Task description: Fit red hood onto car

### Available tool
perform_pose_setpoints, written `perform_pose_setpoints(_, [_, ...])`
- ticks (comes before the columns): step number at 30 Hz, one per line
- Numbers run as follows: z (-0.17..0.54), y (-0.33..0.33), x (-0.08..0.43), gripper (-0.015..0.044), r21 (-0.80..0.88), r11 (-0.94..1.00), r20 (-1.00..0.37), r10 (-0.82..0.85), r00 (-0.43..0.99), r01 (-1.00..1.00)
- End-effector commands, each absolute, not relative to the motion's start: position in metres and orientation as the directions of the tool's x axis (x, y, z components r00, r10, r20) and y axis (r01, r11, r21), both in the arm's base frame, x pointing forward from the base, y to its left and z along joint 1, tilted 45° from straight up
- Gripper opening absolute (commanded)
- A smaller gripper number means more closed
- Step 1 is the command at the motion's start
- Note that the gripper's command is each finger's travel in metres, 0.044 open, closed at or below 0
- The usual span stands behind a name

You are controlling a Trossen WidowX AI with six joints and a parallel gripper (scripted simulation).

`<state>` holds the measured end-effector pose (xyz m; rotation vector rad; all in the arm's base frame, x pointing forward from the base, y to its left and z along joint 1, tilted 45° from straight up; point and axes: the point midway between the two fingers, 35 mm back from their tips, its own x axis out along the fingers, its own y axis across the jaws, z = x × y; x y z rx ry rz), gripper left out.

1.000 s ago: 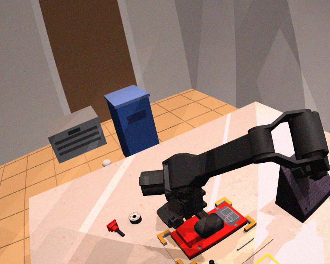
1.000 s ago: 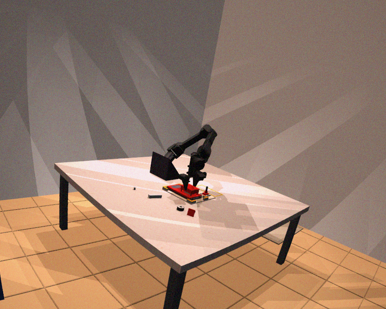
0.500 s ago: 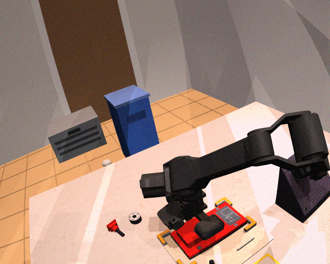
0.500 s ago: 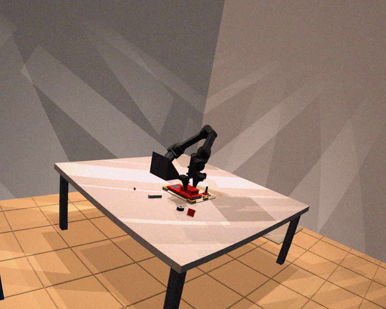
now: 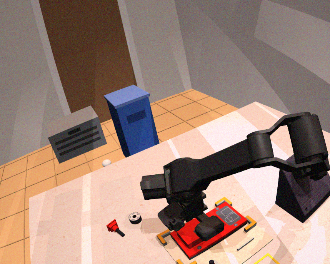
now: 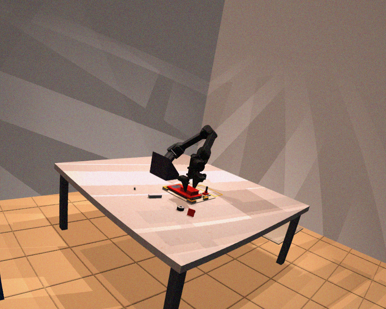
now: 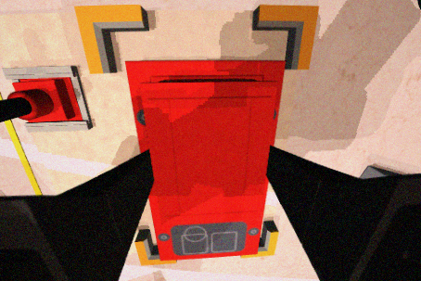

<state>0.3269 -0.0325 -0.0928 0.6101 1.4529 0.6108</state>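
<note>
In the wrist view, at far left a red fixture (image 7: 46, 98) is sitting beside the jig (image 7: 108, 33); the gripper (image 7: 209, 168) is pinching the hood (image 7: 206, 135) across its narrow width, one finger (image 7: 116, 186) pressing each long flank; the hood is lying directly over the chassis (image 7: 209, 239), its long axis running parallel to the chassis and square to the jaw line; whether it is seated on the pegs cannot be told; judged, the coming move is depending on that vertical alignment holding.
</note>
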Motion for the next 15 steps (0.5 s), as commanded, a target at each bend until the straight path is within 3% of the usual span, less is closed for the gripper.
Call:
perform_pose_setpoints(1, [-0.0928,-0.0325,0.3269,0.0026,0.706,0.708,-0.708,0.706,0.027,-0.012])
perform_pose_setpoints(15, [-0.0928,-0.0325,0.3269,0.0394,0.706,0.708,-0.708,0.706,0.027,-0.012])
